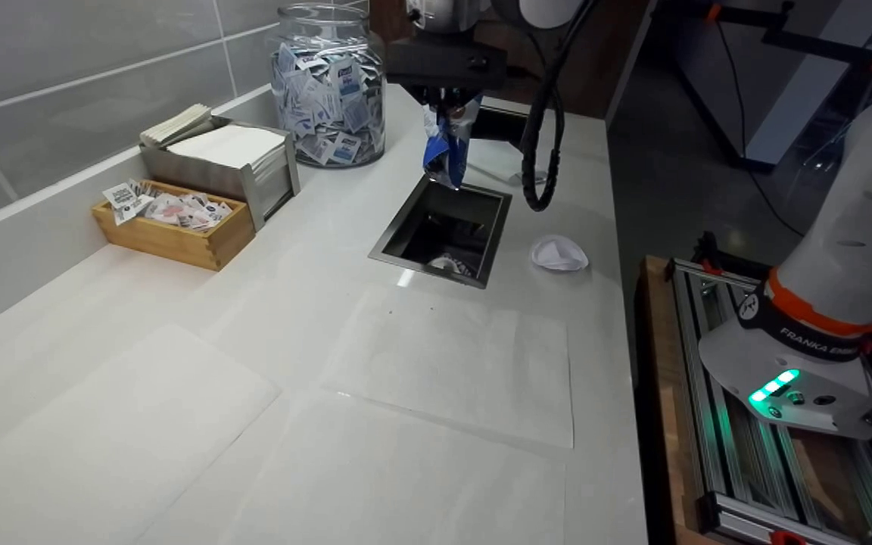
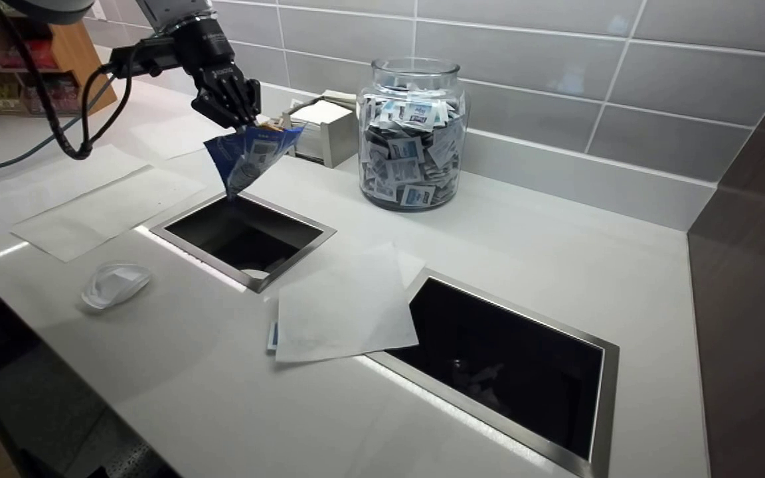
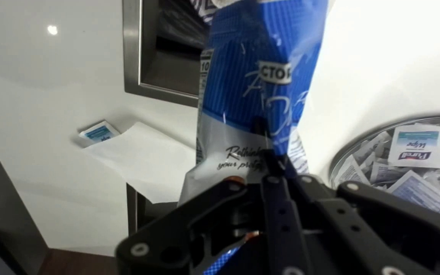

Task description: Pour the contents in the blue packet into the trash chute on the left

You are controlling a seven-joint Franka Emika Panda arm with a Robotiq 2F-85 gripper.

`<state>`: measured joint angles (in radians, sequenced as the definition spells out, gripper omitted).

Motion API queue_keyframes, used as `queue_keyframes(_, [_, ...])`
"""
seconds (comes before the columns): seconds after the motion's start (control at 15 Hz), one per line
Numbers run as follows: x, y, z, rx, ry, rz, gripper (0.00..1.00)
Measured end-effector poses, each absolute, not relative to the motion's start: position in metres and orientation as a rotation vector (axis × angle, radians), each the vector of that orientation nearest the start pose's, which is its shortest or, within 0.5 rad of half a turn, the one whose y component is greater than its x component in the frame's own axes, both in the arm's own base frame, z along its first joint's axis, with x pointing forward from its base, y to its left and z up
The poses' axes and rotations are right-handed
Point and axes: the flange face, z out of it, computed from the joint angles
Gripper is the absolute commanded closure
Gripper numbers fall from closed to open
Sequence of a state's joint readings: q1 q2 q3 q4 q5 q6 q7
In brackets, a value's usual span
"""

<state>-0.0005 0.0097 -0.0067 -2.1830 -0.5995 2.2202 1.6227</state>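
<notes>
Blue packet (image 2: pixel 250 158) was held by gripper (image 2: pixel 243 125) above steel-framed trash chute (image 2: pixel 303 253).
In an exterior view, packet tapered down to a tip; glass jar (image 2: pixel 416 74) stood near. In an exterior view, crumpled scrap (image 1: pixel 559 253) lay beside trash chute. In wrist view, fingers (image 3: pixel 281 219) were clenched on packet; wipe sachet (image 3: pixel 99 132) lay partly under white sheet (image 3: pixel 147 152).

My gripper (image 2: pixel 244 124): black. Blue packet (image 3: pixel 239 97), as I see it from the wrist: deep blue, finely ribbed in lines, white lettering; then a silvery-white part with black script. Trash chute (image 3: pixel 131 46): steel-grey frame, dark inside. Counter (image 2: pixel 535 245): white. Crumpled scrap (image 1: pixel 559 253): white. Wall tiles (image 2: pixel 522 60): grey, pale grout lines. My arm's base (image 1: pixel 746 359): white, orange band (image 1: pixel 811 312), bright green lights (image 1: pixel 774 386)
</notes>
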Motion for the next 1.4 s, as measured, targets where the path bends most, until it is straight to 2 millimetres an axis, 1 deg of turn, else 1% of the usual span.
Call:
queue_keyframes(0.13, [0.544,-0.026,0.397,-2.671,1.951,-0.596,1.0])
queue_keyframes(0.47, [0.552,-0.047,0.405,-2.478,1.8,-0.508,1.0])
queue_keyframes(0.73, [0.554,-0.053,0.399,-2.365,1.715,-0.361,1.0])
queue_keyframes(0.87, [0.555,-0.06,0.395,-2.323,1.685,-0.304,1.0])
queue_keyframes(1.2, [0.563,-0.09,0.391,-2.316,1.681,-0.201,1.0])
queue_keyframes(1.4, [0.572,-0.103,0.39,-2.339,1.681,-0.146,1.0])
